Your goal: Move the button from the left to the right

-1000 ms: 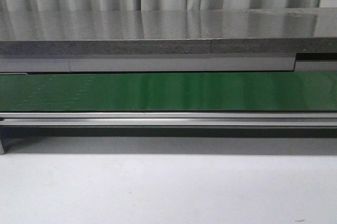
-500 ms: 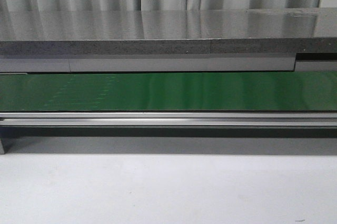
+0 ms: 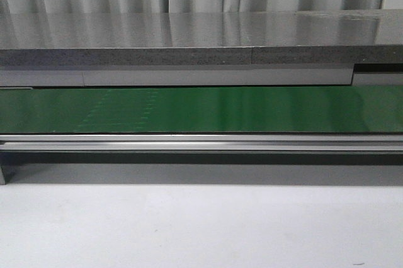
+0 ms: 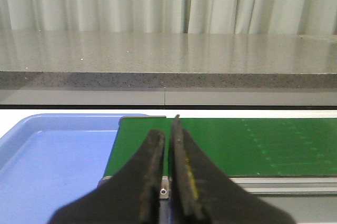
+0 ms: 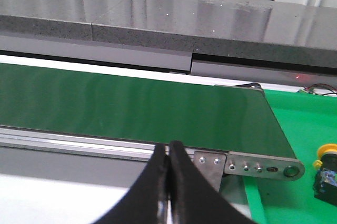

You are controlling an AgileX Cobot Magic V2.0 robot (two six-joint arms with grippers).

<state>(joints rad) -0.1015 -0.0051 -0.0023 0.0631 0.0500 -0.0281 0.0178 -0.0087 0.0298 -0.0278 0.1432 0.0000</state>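
The button [image 5: 326, 175], with a yellow cap on a black body, lies on a green tray [image 5: 295, 129] past the belt's end, at the edge of the right wrist view. My right gripper [image 5: 168, 153] is shut and empty, in front of the green conveyor belt [image 5: 131, 108], well apart from the button. My left gripper [image 4: 167, 129] is shut and empty, at the other end of the belt [image 4: 253, 145], beside a blue tray [image 4: 52, 161]. No button shows in the blue tray or on the belt. Neither gripper shows in the front view.
The green belt [image 3: 201, 109] runs across the front view on a metal frame [image 3: 201, 142]. A grey stone counter [image 3: 201, 35] stands behind it, with curtains beyond. A white table surface [image 3: 201, 224] lies in front.
Faint dotted marks on the belt have shifted to the right in the front view. Nothing else has moved.
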